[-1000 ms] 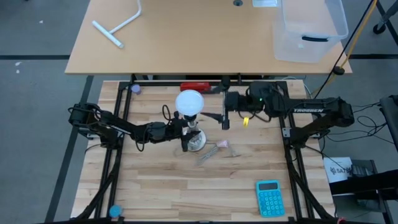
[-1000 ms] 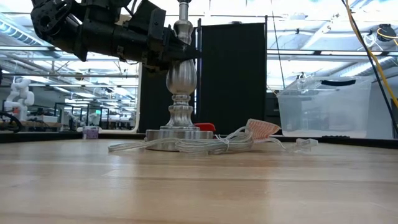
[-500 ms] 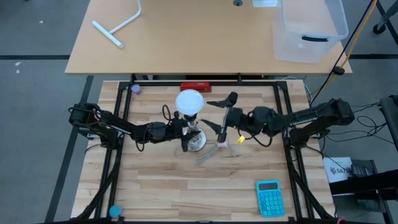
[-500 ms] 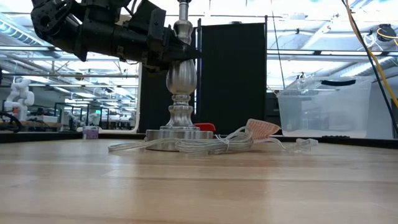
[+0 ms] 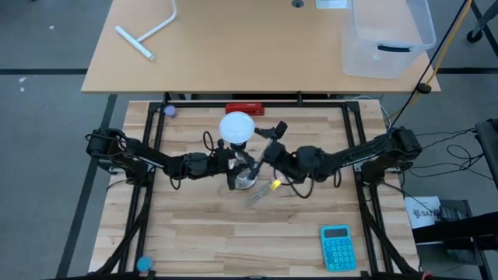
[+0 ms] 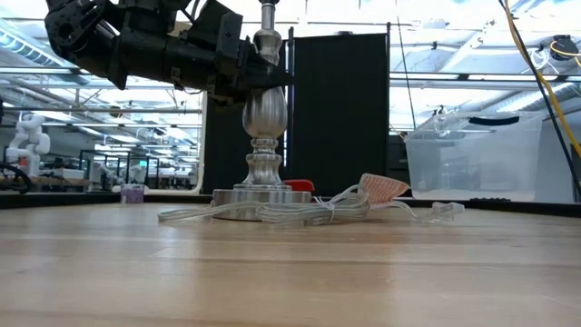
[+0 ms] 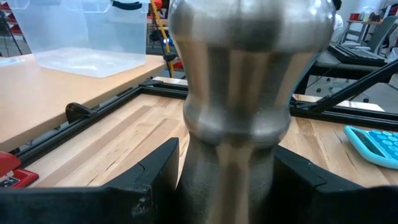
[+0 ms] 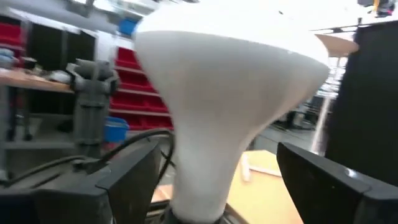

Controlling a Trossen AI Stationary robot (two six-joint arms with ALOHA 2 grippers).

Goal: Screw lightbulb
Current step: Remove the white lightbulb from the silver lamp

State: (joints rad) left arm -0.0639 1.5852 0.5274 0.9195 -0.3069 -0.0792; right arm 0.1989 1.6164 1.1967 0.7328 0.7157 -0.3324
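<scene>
The white lightbulb [image 5: 237, 128] sits head up on top of the silver lamp stand [image 6: 263, 118], whose round foot [image 6: 259, 195] rests on the table. My left gripper [image 5: 233, 166] is shut on the stand's stem. My right gripper [image 5: 258, 148] is open beside the bulb, coming from the table's right. In the right wrist view its two fingers [image 8: 124, 177] stand wide apart on either side of the bulb's narrow neck [image 8: 202, 180] and do not touch it. The bulb's screw base is hidden. My left gripper pinches the stand's silver stem [image 7: 233, 155] between its two fingers [image 7: 155, 180], just below the stem's bulged part. The fingers come in level from the table's left and lie across the upright stem. The stand stays upright with its foot on the table.
A clear cord [image 6: 300, 211] lies coiled at the stand's foot, with a small pink piece [image 6: 383, 186] beside it. A blue calculator [image 5: 337, 247] lies near right. A red object [image 5: 245, 108] sits at the far edge. A clear bin [image 5: 387, 35] stands on the table behind.
My right gripper has moved a little toward the left and nearer, up to the bulb, turning to point at it. Its fingers now stand on either side of the bulb's neck. The lamp stand and bulb have stayed where they were.
</scene>
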